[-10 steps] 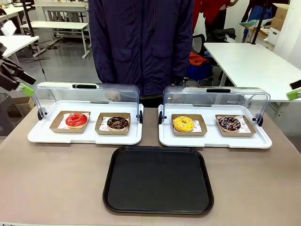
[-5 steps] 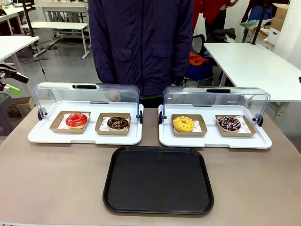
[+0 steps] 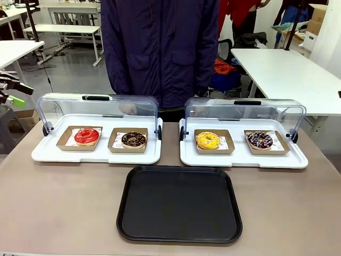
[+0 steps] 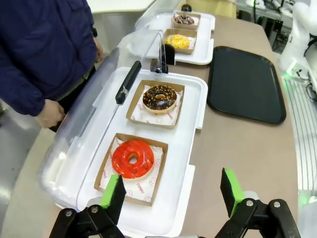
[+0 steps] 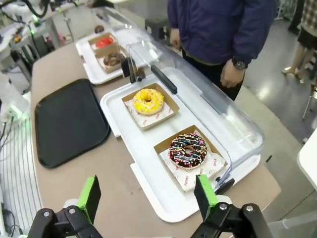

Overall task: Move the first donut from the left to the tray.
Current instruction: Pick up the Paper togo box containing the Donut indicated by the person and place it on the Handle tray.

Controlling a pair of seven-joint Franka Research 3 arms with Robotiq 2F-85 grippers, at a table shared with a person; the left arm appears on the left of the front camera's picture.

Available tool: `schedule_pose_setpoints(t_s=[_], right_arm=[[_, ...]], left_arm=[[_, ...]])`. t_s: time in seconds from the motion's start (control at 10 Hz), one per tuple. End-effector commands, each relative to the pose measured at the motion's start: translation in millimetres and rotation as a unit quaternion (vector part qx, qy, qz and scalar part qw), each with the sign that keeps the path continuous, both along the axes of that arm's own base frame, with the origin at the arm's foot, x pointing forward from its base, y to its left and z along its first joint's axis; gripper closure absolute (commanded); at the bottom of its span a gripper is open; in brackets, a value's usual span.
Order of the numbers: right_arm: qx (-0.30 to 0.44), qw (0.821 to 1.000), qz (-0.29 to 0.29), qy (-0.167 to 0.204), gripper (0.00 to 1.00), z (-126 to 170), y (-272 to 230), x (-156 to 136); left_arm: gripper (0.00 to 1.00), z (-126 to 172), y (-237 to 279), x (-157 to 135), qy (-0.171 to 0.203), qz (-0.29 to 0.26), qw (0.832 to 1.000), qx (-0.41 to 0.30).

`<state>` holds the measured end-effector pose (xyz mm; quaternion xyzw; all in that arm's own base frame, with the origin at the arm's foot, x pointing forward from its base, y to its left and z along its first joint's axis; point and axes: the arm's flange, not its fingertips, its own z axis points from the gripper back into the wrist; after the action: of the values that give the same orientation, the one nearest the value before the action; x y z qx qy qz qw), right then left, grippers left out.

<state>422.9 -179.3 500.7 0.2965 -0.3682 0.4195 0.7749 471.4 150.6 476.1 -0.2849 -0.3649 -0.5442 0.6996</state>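
**Left pincer** (image 4: 172,191): fingers apart, holding nothing, hovering off to the left of the left white tray (image 4: 199,106).

**Right pincer** (image 5: 147,194): likewise apart and empty, off to the right of the other white tray (image 5: 148,186).

**Red donut** (image 4: 132,158): sits in its cardboard holder (image 4: 105,167) on the left white tray, under the raised lid (image 4: 94,104).

**Change over the last 1 s:** in the front view both arms drew outward toward the picture edges. The left one barely shifted in the final 0.5 s. The donut is unmoved.

**Black tray** (image 3: 179,204): holds nothing and lies on the tabletop (image 3: 64,202).

**Assessment:** transfer not begun; approach to the donut still pending.
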Motion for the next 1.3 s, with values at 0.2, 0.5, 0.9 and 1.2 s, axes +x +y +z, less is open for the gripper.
schedule_pose_setpoints(t_s=[0.2, 0.5, 0.9, 1.2], right_arm=[[0.027, 0.999, -0.026, -0.027, 0.00, -3.4, -38.3, 19.6], [0.053, 0.998, -0.032, -0.028, 0.00, -4.7, -52.4, 26.0], [0.053, 0.997, -0.047, -0.015, 0.00, -6.6, -54.8, 24.1], [0.053, 0.997, -0.047, -0.015, 0.00, -6.6, -54.8, 24.1]], left_arm=[[0.00, -3.2, 25.9, 18.5, 0.038, 0.021, 0.997, -0.059], [0.00, -10.2, 38.0, 24.6, 0.028, 0.018, 0.996, -0.087], [0.00, -16.1, 43.6, 22.9, 0.035, 0.026, 0.995, -0.086], [0.00, -16.1, 43.6, 22.9, 0.035, 0.026, 0.995, -0.086]])
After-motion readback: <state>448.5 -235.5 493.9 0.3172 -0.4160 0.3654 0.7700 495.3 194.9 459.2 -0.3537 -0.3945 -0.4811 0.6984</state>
